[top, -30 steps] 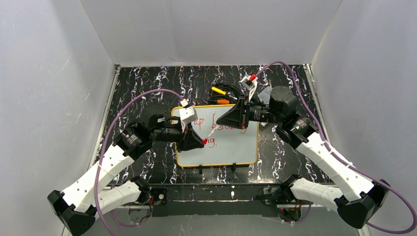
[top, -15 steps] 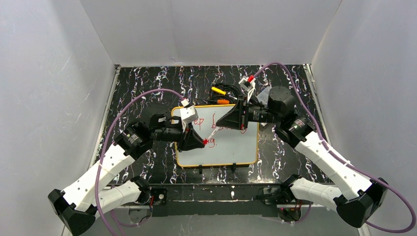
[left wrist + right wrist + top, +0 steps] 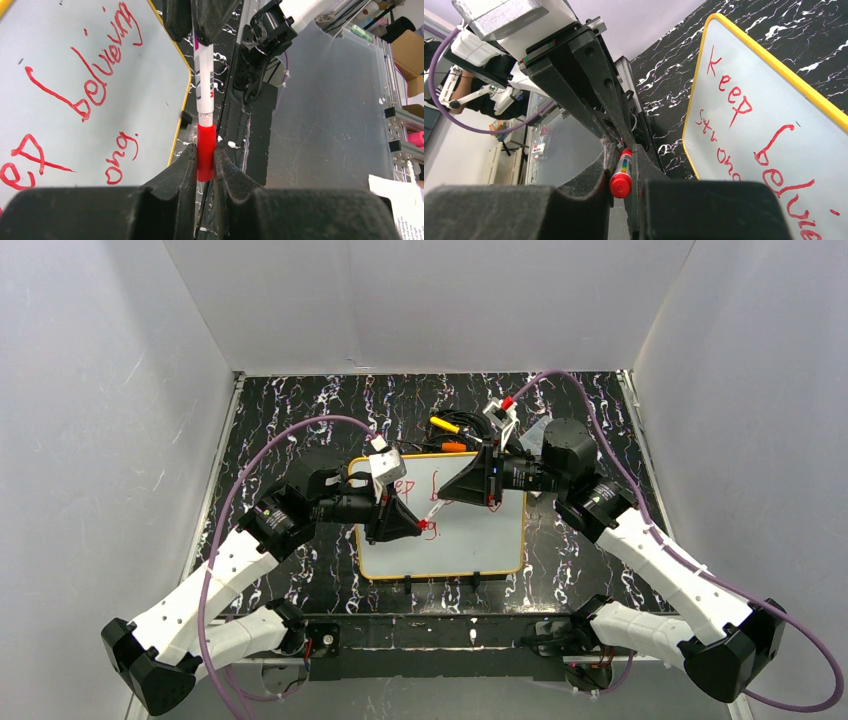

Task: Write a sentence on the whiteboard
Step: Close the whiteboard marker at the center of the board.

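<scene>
The whiteboard [image 3: 470, 545] lies flat with its yellow rim between my arms. The sentence [image 3: 100, 75] in red marker reads "Keep believing strong." in two lines; it also shows in the right wrist view [image 3: 734, 107]. A white marker [image 3: 204, 80] spans the two grippers above the board. My left gripper [image 3: 205, 156] is shut on its red cap [image 3: 205, 145], which sits over the marker's tip. My right gripper [image 3: 622, 172] is shut on the marker barrel [image 3: 623, 170], red butt end toward the camera. In the top view the left gripper [image 3: 424, 527] and right gripper [image 3: 447, 496] nearly meet.
A yellow screwdriver [image 3: 445, 425] and an orange one [image 3: 455, 447] lie behind the board, next to a clear plastic box [image 3: 540, 430]. Two black clips [image 3: 408, 585] sit at the board's near edge. White walls enclose the black marbled table [image 3: 290, 420].
My left gripper has edged right toward the right gripper, and the right has edged left. Less of the marker shows between them now.
</scene>
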`<move>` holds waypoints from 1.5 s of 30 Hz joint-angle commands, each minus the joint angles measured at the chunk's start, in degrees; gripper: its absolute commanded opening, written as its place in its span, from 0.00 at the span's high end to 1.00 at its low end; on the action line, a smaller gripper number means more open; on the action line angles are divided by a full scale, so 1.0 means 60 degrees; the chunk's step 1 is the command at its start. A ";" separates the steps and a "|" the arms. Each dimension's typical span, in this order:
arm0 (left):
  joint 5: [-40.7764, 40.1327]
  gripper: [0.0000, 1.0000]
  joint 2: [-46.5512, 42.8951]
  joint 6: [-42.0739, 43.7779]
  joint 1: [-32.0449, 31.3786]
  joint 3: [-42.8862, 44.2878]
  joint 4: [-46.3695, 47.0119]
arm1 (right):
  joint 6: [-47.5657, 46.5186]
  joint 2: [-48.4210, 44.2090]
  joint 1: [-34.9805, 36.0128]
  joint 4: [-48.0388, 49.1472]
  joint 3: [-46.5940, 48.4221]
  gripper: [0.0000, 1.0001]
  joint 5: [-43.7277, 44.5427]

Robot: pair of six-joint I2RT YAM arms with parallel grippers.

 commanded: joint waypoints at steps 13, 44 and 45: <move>-0.0560 1.00 -0.0184 -0.0859 -0.0061 -0.0113 0.2429 | 0.0324 -0.0048 0.0006 0.0805 -0.0529 0.99 -0.0436; -0.0807 0.99 0.0354 -0.0777 -0.0074 0.0811 0.3160 | -0.0517 -0.0263 0.1047 -0.0598 -0.0200 0.99 0.1146; -0.0890 0.92 0.0282 -0.0723 -0.0072 0.0761 0.2853 | -0.0699 -0.0423 0.1047 -0.0941 0.0149 0.99 0.1642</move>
